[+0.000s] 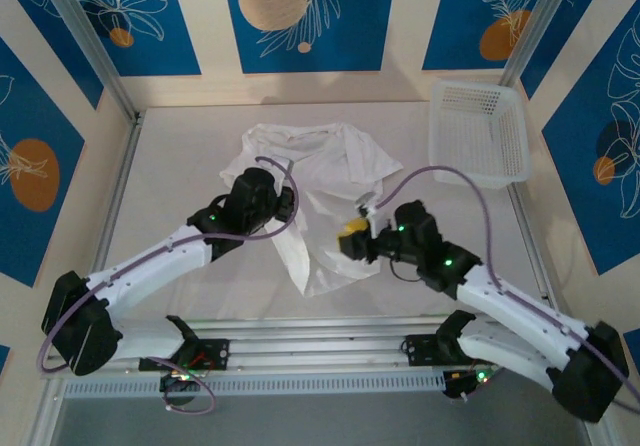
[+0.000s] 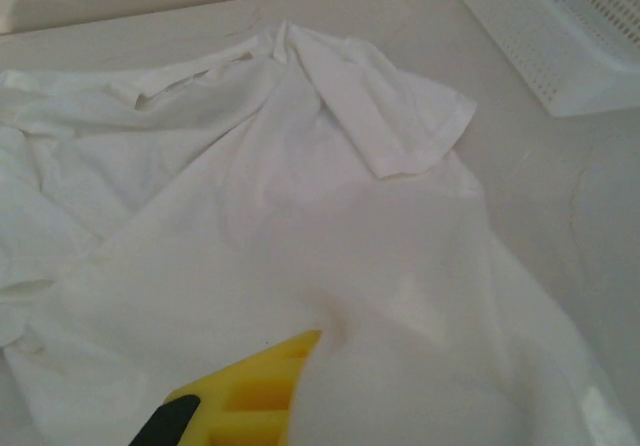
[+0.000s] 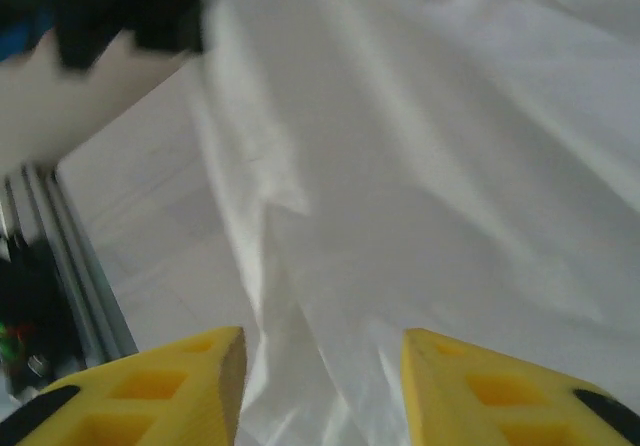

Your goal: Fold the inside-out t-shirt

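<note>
White t-shirt lies crumpled mid-table. Left gripper, at the shirt's nine o'clock edge, is pinched shut on fabric. Right gripper, at five o'clock, hovers with its fingers apart. The step looks like taking hold for a fold. Next, the right gripper needs to close on an edge.

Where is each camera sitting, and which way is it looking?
Top: high behind the robot, looking down at the table, shirt and basket; left arm, right arm, left tool and right tool show.
Left wrist: on the left arm, low, looking across the shirt toward the basket; one yellow finger shows, cloth over it.
Right wrist: on the right arm, close above the shirt; two spread yellow fingers show.
Shared: all three see the shirt; top and left wrist see the basket.
</note>
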Action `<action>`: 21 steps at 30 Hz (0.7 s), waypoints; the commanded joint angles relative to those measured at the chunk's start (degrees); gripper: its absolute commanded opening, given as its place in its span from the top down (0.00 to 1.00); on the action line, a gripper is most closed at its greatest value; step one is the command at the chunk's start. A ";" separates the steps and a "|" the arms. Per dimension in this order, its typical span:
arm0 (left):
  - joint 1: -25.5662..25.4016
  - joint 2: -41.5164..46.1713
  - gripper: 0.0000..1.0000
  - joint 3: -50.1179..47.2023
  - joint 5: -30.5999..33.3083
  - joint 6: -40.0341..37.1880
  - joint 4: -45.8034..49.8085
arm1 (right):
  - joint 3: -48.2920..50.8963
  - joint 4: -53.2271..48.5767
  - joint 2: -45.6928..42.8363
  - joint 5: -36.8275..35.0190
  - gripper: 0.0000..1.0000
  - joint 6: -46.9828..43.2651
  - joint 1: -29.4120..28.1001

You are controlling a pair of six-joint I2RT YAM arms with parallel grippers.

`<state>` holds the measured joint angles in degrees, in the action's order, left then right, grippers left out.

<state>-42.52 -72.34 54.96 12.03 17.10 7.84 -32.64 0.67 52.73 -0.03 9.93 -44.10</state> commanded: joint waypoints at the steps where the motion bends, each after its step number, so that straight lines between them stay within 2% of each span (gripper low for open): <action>1: 0.16 -0.95 1.00 5.06 0.16 2.05 8.21 | 0.11 22.58 9.22 -9.50 0.66 -24.01 -8.41; 2: 0.16 -1.08 1.00 5.90 0.27 2.11 8.94 | -0.29 24.79 12.40 -11.96 0.71 -28.44 -10.01; 5: 0.17 -0.78 1.00 7.59 -0.28 2.93 9.73 | 0.61 37.43 23.42 -19.31 0.97 -44.50 -13.30; 6: 0.23 -0.51 1.00 8.15 -1.25 2.81 9.94 | 1.48 43.59 27.58 -21.63 1.00 -49.61 -13.38; 9: 0.24 0.24 1.00 9.24 -2.49 2.06 10.83 | 1.26 57.90 37.48 -29.46 1.00 -60.41 -12.76; 11: 0.28 0.69 1.00 9.68 -2.87 1.62 11.39 | 0.02 58.20 41.81 -30.00 1.00 -66.27 -12.01; 13: 0.25 1.20 1.00 10.03 -4.30 1.27 11.62 | -2.18 58.43 45.64 -33.25 1.00 -67.27 -10.42; 17: 0.26 1.03 1.00 11.01 -8.54 1.41 12.89 | -4.18 66.60 49.08 -40.32 1.00 -71.11 -5.78; 19: 0.27 0.55 1.00 12.09 -12.40 2.58 13.54 | -6.57 67.70 50.61 -44.74 1.00 -74.05 -2.21; 21: 0.25 -0.25 1.00 13.05 -16.52 4.40 12.79 | -7.64 73.47 52.92 -46.68 1.00 -76.97 0.95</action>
<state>-42.48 -72.82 64.66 3.25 19.38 20.49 -37.45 61.01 103.39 -38.79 -59.77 -46.83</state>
